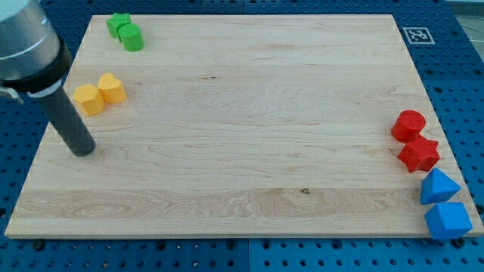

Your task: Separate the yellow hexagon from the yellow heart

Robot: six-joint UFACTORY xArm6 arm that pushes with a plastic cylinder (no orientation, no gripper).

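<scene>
Yellow hexagon (88, 99) touching yellow heart (112, 88), near board's left edge | my tip (82, 148) just below | end effector: none to tell

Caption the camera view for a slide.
My tip rests below the touching yellow hexagon and yellow heart.

Two green blocks (125, 31) top left; red (414, 140) and blue blocks (445, 204) right.

Wooden board (242, 113) bearing coloured blocks
</scene>
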